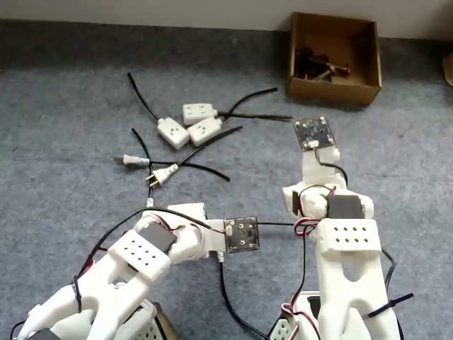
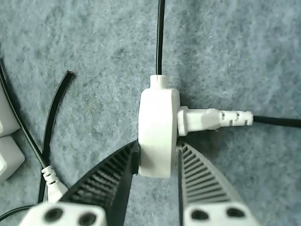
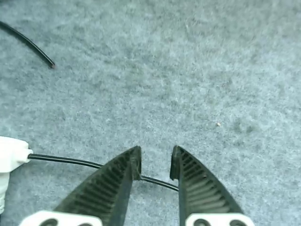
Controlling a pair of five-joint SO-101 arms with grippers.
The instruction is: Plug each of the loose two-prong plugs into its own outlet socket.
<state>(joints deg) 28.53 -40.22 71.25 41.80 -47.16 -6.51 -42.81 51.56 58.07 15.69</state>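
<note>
In the left wrist view my left gripper (image 2: 157, 160) is shut on a white outlet socket (image 2: 158, 127) held upright over the grey carpet. A white two-prong plug (image 2: 207, 120) sits in the socket's side, and its black cable runs off sideways. My right gripper (image 3: 155, 165) hangs open just above the carpet, with a thin black cable (image 3: 70, 161) passing under its fingertips. Three more white sockets (image 1: 191, 124) lie clustered at the back left of the high view. Three loose plugs (image 1: 161, 175) (image 1: 131, 161) lie in front of them.
A cardboard box (image 1: 333, 60) with small parts stands at the back right. Black cables (image 1: 248, 99) fan out from the socket cluster across the carpet. Both arms stand at the front, the left arm (image 1: 134, 262) and the right arm (image 1: 347, 248).
</note>
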